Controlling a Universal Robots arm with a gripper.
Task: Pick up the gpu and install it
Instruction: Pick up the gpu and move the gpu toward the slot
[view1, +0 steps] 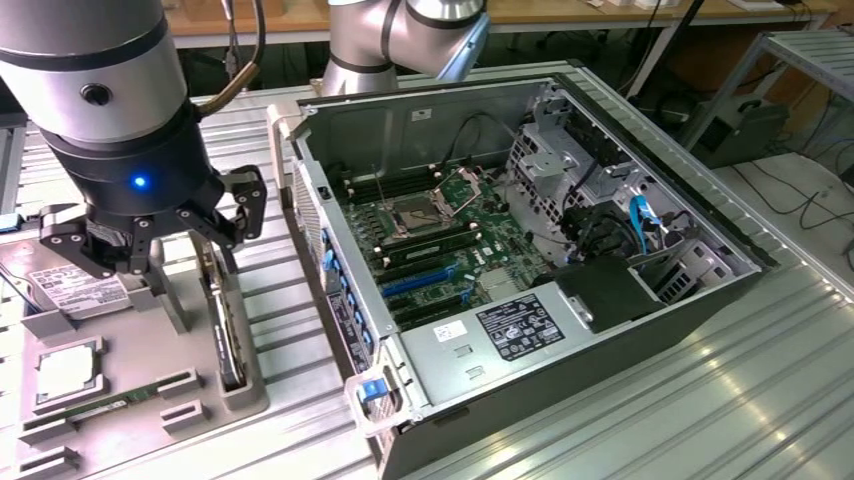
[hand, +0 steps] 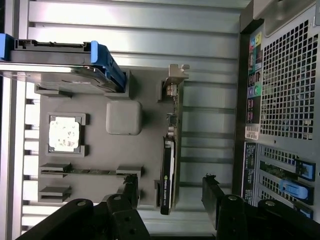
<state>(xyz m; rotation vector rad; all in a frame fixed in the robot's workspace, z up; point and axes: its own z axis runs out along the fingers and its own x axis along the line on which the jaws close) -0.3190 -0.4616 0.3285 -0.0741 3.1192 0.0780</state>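
Nearest, on the exterior view's left, a grey tray (view1: 134, 440) sits on the metal bench (view1: 694, 400). A thin green memory stick (view1: 80, 410) lies in the tray. Just behind it is a square silver chip (view1: 67, 370).

A bit farther back, the gpu (view1: 227, 330) stands on its long edge in a slot. The slot is on the tray's right side, close to the computer case (view1: 387, 130). The fingers (view1: 240, 210) hang just above the gpu and are spread wide apart. In the wrist view, one finger is on each side of the gpu (hand: 170, 165). They hold nothing and do not touch it.

A silver hard drive (view1: 67, 285) rests at the far left of the tray. On the right, the case lies open on its side and shows a green board (view1: 441, 240). Farthest back is the grey arm (view1: 387, 40).
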